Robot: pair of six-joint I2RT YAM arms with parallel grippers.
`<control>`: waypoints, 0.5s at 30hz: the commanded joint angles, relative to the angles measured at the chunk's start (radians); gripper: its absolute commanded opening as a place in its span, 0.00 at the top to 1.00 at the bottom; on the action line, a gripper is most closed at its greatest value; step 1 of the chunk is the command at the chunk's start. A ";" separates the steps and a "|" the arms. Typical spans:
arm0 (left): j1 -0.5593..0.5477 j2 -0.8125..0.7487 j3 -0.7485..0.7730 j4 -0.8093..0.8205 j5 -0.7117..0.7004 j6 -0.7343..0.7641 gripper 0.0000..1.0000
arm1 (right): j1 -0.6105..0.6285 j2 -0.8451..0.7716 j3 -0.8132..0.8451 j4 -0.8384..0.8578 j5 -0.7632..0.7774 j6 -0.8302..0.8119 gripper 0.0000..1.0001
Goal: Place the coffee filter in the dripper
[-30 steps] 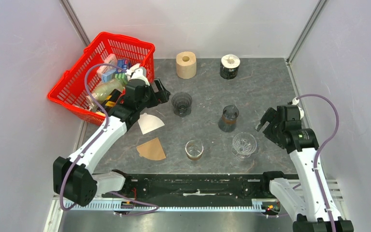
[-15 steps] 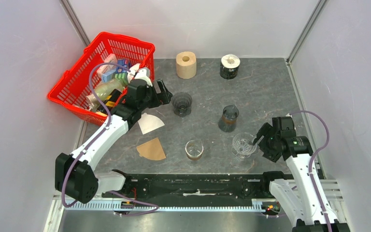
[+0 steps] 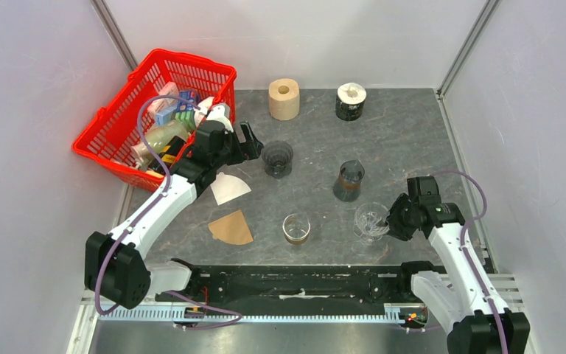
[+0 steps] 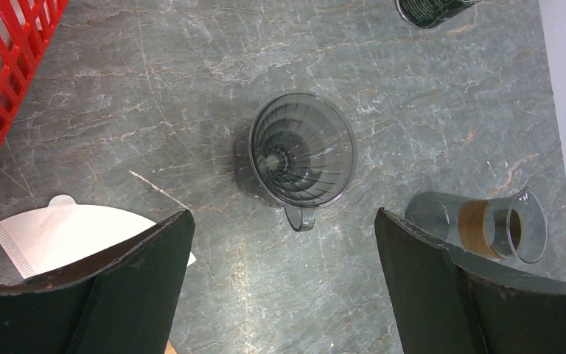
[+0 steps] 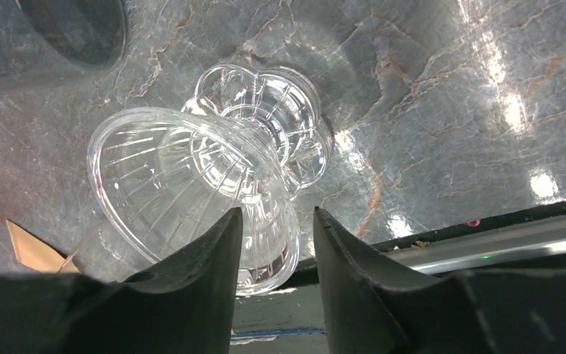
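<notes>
1. Two coffee filters lie flat on the worktop. The white coffee filter is just left of the smoked dripper, and the brown coffee filter is nearer the arm bases. Neither sits in a dripper.
2. Two drippers stand upright and well apart, the smoked dripper toward the middle-left and the clear dripper at the near right.
3. The left end effector hangs above the worktop with its fingers spread wide, holding nothing. In its wrist view one finger covers the near edge of the white coffee filter, and the smoked dripper shows between the fingers.
4. The right end effector has its fingers close together astride the clear dripper's near rim. Whether they press the glass cannot be told.
5. One carafe with a brown collar stands between the two drippers. One small glass with a brown band sits between the brown coffee filter and the clear dripper.
6. Two rolls stand at the far edge, a tan roll and a black-wrapped roll.
7. One red basket of packaged goods leans at the far left, just beside the left arm's wrist.
</notes>
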 commanded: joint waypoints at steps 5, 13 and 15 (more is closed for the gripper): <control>-0.005 0.001 0.005 0.021 0.012 0.046 0.01 | 0.004 0.018 -0.033 0.085 -0.020 -0.010 0.67; -0.005 0.008 0.009 0.018 0.018 0.047 0.01 | 0.003 0.012 -0.030 0.083 -0.049 -0.031 0.92; -0.005 0.007 0.009 0.018 0.018 0.046 0.01 | 0.004 0.009 -0.016 0.075 -0.066 -0.041 1.00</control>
